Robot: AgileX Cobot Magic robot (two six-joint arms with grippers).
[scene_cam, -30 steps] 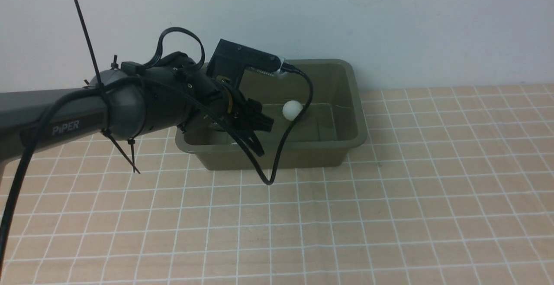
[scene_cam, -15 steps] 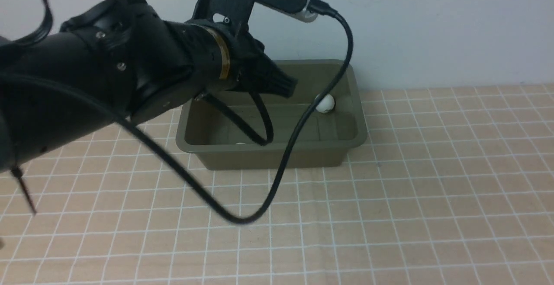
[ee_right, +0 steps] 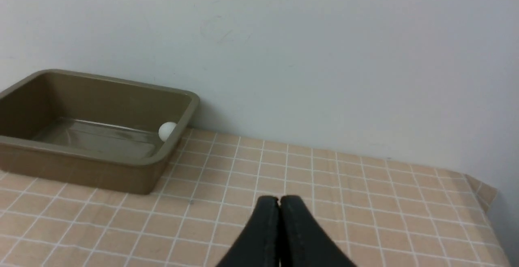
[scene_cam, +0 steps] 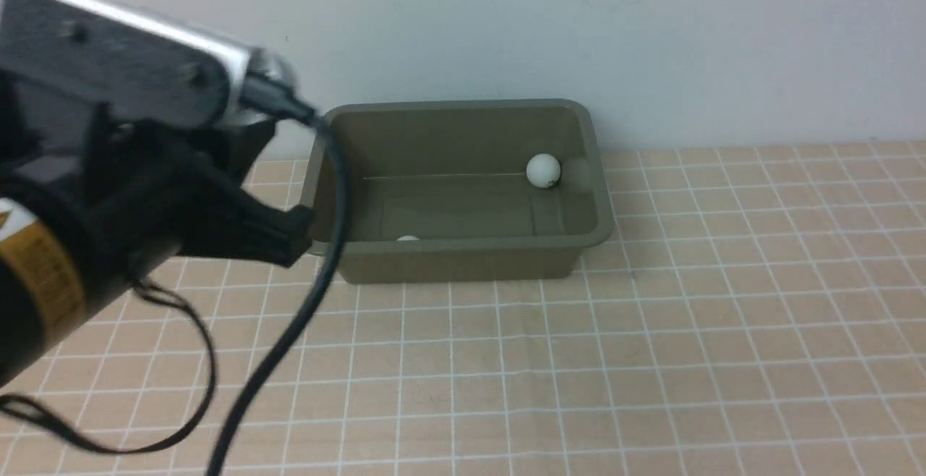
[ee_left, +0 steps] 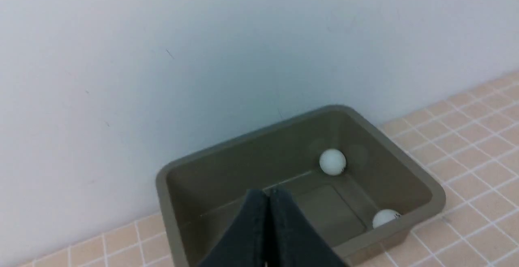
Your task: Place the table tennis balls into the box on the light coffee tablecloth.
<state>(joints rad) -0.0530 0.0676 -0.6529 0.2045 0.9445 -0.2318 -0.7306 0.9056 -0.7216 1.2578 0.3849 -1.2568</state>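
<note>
Mostly hidden from the front, one of the three table tennis balls [scene_cam: 408, 238] in sight shows only as a white sliver above the near wall of the box [scene_cam: 463, 266]. The left wrist view shows a third ball [ee_left: 385, 217]: it sits against the near wall with a small dark print on one side, and the rim cuts off its lower part. Another ball [scene_cam: 543, 170] lies in plain view in the far right corner of the box, matte white with a small dark mark low on its side. From the right wrist the same ball [ee_right: 166, 130] is half covered by the rim. All three lie inside the box [ee_left: 251, 157], well apart from each other. The box [ee_right: 81, 169] is an olive-green tub with rounded corners, a flared rim and sloping walls. It stands on the light coffee tablecloth [scene_cam: 651, 353], a tan cloth gridded with thin white lines, close against the pale wall [scene_cam: 651, 42]. The left arm [scene_cam: 108, 208] fills the left of the front view, blurred and cut off by the frame, and its black cable [scene_cam: 325, 244] crosses the box's left end. The left jaws are pressed together on nothing by the box's near left corner; how high they are is hard to tell. The right jaws are likewise together and empty, over bare cloth to the right of the box.
</note>
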